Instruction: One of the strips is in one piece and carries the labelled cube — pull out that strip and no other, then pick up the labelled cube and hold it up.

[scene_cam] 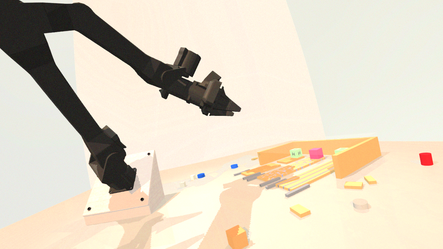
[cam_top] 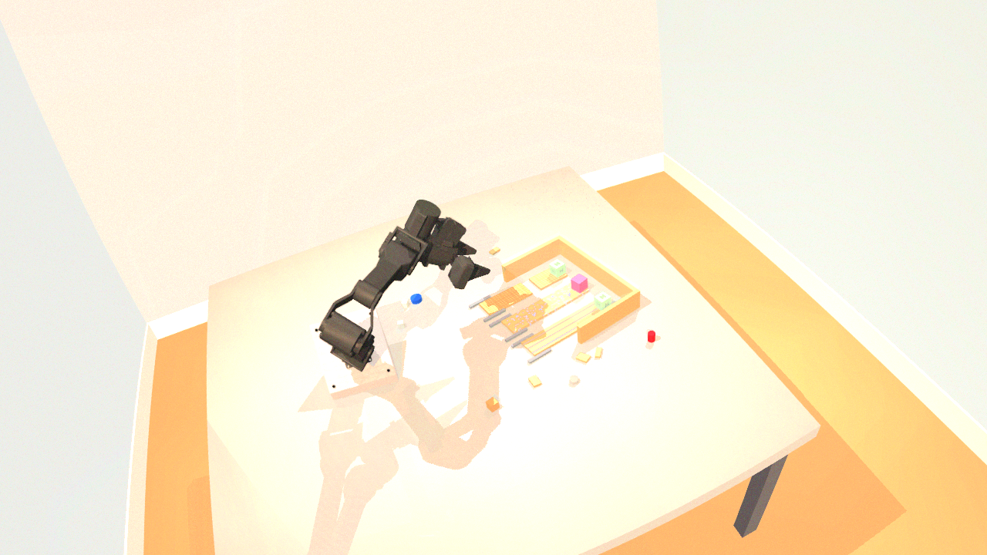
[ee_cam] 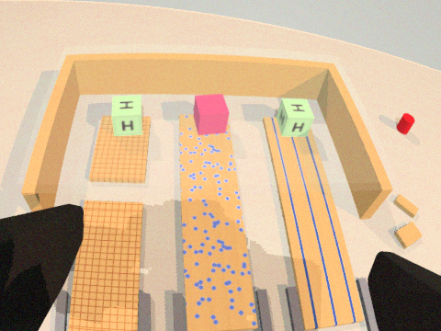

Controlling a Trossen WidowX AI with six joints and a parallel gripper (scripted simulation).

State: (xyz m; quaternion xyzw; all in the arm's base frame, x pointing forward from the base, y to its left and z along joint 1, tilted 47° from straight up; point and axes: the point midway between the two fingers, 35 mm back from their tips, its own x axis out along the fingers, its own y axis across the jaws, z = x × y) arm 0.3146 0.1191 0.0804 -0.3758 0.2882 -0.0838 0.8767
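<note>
A blue-lined strip (cam_top: 567, 330) (scene_cam: 309, 178) (ee_cam: 304, 207) is in one piece and carries a green H cube (cam_top: 602, 300) (scene_cam: 341, 150) (ee_cam: 295, 118) at its far end. The middle, blue-dotted strip (ee_cam: 207, 193) is whole and carries a plain pink cube (cam_top: 578, 284) (scene_cam: 316, 153) (ee_cam: 211, 115). The left grid strip is split by a gap into a near piece (ee_cam: 107, 257) and a far piece (ee_cam: 120, 161); the far piece carries another green H cube (cam_top: 557, 267) (scene_cam: 295, 153) (ee_cam: 127, 116). My gripper (cam_top: 482, 260) (scene_cam: 236, 111) (ee_cam: 229, 233) is open and empty, raised above the table short of the strips.
A wooden wall (cam_top: 607, 317) (scene_cam: 356, 158) (ee_cam: 202, 75) encloses three sides, open toward my base. Grey rails (cam_top: 539, 356) (scene_cam: 297, 190) flank the near strip ends. Outside lie a red cylinder (cam_top: 651, 337) (scene_cam: 426, 159) (ee_cam: 405, 123), an orange cube (cam_top: 492, 405) (scene_cam: 236, 238), wood chips and a pale disc (cam_top: 574, 380) (scene_cam: 360, 204).
</note>
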